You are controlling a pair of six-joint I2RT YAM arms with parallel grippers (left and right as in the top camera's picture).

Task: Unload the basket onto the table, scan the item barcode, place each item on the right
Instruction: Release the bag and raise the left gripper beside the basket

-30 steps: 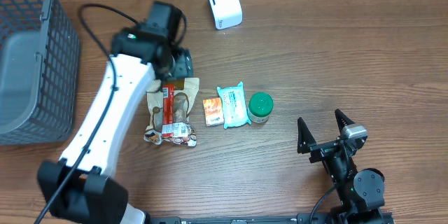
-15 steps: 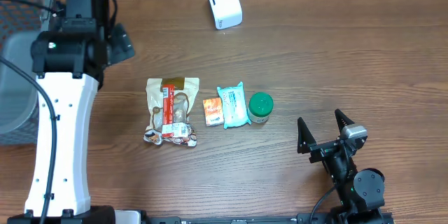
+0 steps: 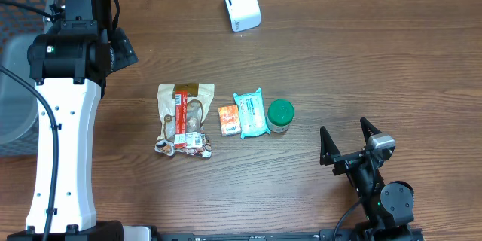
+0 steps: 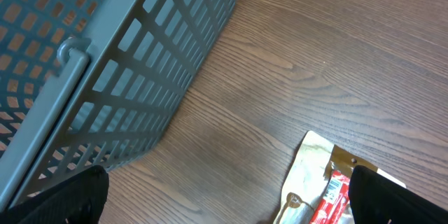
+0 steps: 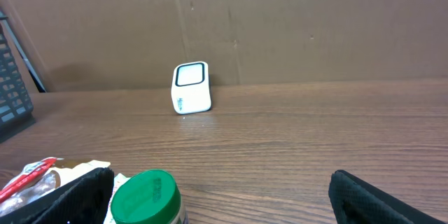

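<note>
Nothing is in hand, so I judge you are at the picking step, with no barcode scanned yet. On the wooden table [image 3: 361,60] the grey mesh basket [image 3: 30,68] stands at the far left. Your left arm [image 3: 64,143] reaches up along it, and the left gripper [image 4: 227,189] hovers just beside the basket wall with its fingers wide apart and empty.

The snack bag [image 3: 184,119] lies flat mid-table, the nearest item to that gripper. The white barcode scanner [image 3: 242,4] stands upright at the far edge, well apart from everything else. Right of the bag lie a small orange packet [image 3: 229,120], then a pale-blue wipes pack [image 3: 251,113], then a green-lidded jar [image 3: 280,115].

The right gripper [image 3: 344,132] is held well above the table near the front edge, fingers spread and holding nothing.

Next, you likely need to swing the left gripper over the bag and come down on it.
</note>
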